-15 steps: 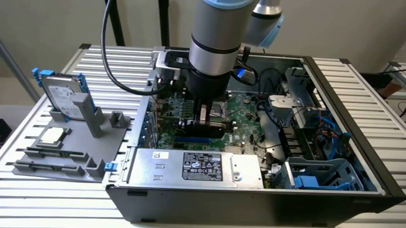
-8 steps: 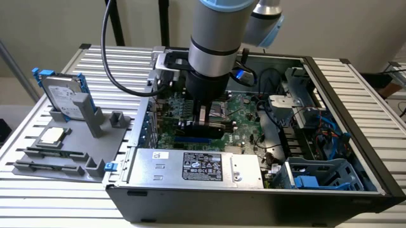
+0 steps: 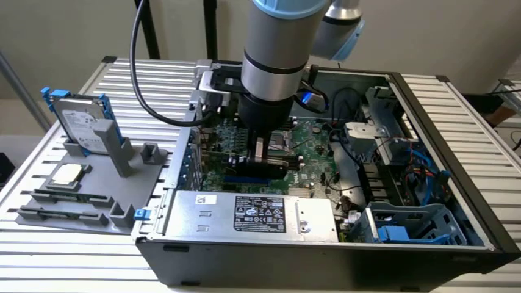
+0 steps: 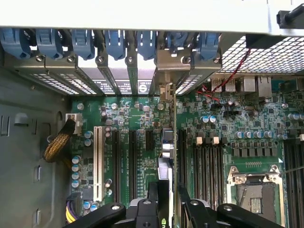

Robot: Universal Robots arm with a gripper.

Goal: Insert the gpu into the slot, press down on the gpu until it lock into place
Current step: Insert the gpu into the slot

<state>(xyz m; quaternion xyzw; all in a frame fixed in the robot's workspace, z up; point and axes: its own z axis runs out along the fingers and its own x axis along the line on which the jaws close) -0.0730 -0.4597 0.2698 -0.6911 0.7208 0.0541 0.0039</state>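
My gripper [image 3: 265,160] reaches down into the open computer case and is shut on the gpu [image 3: 269,167], a thin black card held on edge above the green motherboard. In the wrist view the gpu [image 4: 166,161] appears edge-on between the two black fingers [image 4: 153,202], and its metal end bracket [image 4: 165,90] reaches the row of rear case openings. A piece of the blue slot [image 3: 246,180] shows just under the card's lower edge. Whether the card's edge is seated in the slot I cannot tell.
A silver labelled power-supply box [image 3: 252,213] lies close in front of the card. Black memory slots [image 4: 209,166] and the CPU socket [image 4: 254,190] sit beside it, with a white slot [image 4: 98,161] on the other side. A grey parts fixture [image 3: 89,177] stands outside the case.
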